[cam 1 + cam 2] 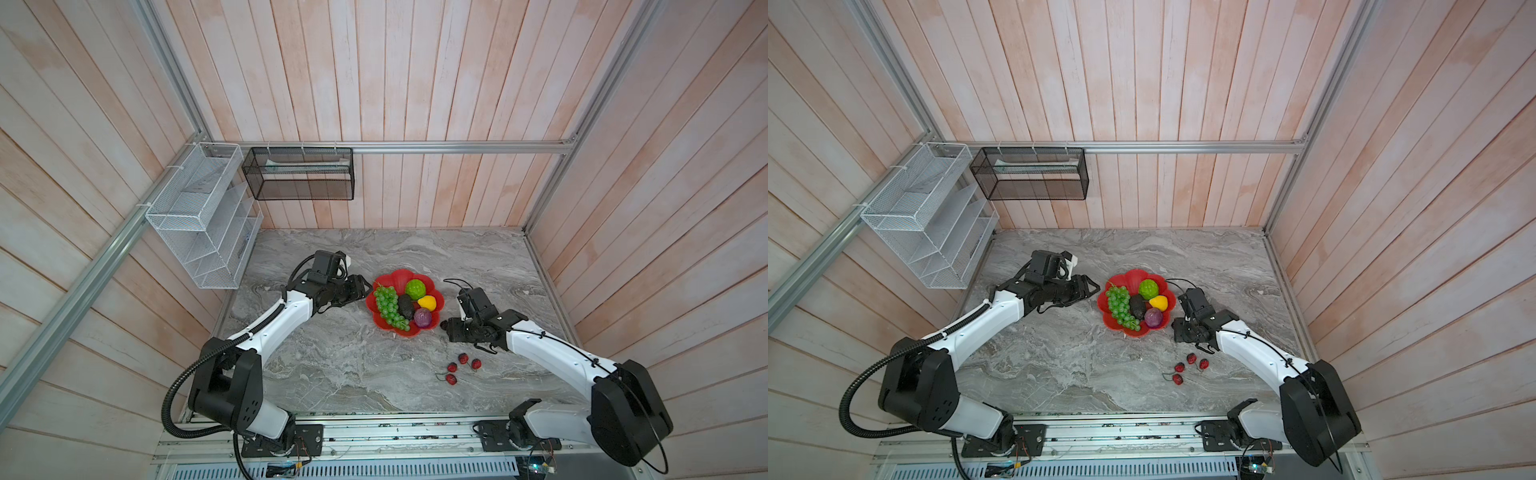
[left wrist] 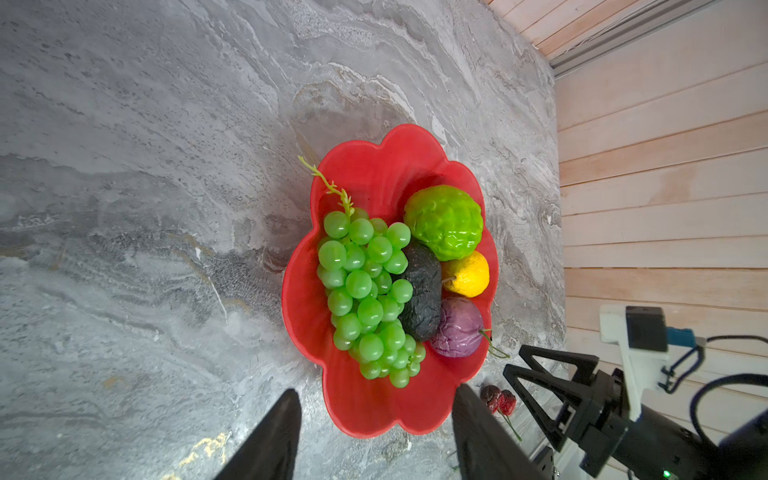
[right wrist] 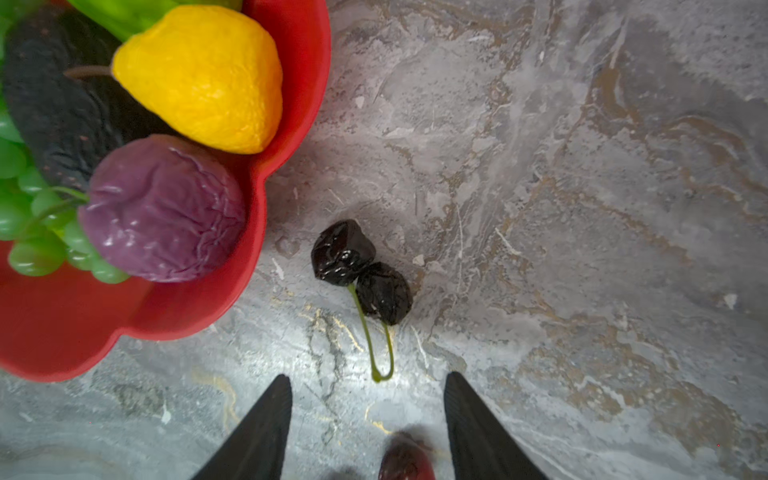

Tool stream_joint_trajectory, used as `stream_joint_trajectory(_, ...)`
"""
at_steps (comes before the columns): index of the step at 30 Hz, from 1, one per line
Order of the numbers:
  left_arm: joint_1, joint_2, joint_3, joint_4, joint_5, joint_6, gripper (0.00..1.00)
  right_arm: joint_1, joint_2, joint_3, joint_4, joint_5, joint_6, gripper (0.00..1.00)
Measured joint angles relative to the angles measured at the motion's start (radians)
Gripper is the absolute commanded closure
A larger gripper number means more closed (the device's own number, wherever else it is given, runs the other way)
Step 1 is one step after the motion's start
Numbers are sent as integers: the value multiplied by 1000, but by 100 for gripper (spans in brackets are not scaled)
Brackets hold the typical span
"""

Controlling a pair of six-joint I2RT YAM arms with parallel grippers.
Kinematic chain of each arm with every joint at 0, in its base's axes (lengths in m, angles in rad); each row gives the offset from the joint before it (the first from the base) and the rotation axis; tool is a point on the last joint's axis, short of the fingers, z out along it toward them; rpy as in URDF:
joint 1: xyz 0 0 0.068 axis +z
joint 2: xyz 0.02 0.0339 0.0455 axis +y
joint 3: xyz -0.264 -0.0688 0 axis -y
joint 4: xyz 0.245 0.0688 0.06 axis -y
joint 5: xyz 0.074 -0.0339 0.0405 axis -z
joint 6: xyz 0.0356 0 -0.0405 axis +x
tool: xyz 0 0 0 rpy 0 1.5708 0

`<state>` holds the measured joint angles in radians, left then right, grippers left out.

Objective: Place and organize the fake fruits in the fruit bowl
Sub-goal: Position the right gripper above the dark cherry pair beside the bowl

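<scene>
Blurred red berry (image 3: 405, 459), perhaps, between right pincer (image 3: 368, 375)

On the worktop (image 1: 332, 365), the fruit bowl (image 1: 401, 275) sits near the middle, with the left tool (image 1: 365, 287) just to its left and the right tool (image 1: 445, 325) at its front right. Inside the bowl, the grape bunch (image 1: 388, 305) lies along the left side, and the avocado (image 1: 406, 306) touches it on the right. The bumpy ball (image 1: 415, 289) sits at the back right, the small fruit (image 1: 427, 303) just in front of it by the right rim, and the round fruit (image 1: 423, 317) at the front right. A berry pair (image 3: 361, 270) lies on the worktop just beside the bowl's rim, ahead of the right tool. Four more berries (image 1: 463, 358) lie scattered further forward and to the right, apart from the bowl. A wire rack (image 1: 199, 216) hangs on the left wall, and a mesh basket (image 1: 299, 174) hangs from the back rail.
</scene>
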<state>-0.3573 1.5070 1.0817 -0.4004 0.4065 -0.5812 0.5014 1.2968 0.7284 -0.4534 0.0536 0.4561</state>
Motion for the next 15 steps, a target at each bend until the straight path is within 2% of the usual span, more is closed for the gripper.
stream_joint_trajectory(7, 0, 4, 11, -12, 0, 0, 39, -39, 54, -8, 88, -18, -26, 61)
stream_joint_trajectory(15, 0, 10, 29, -15, 0, -4, 39, -62, 122, -8, 143, -55, -53, 75)
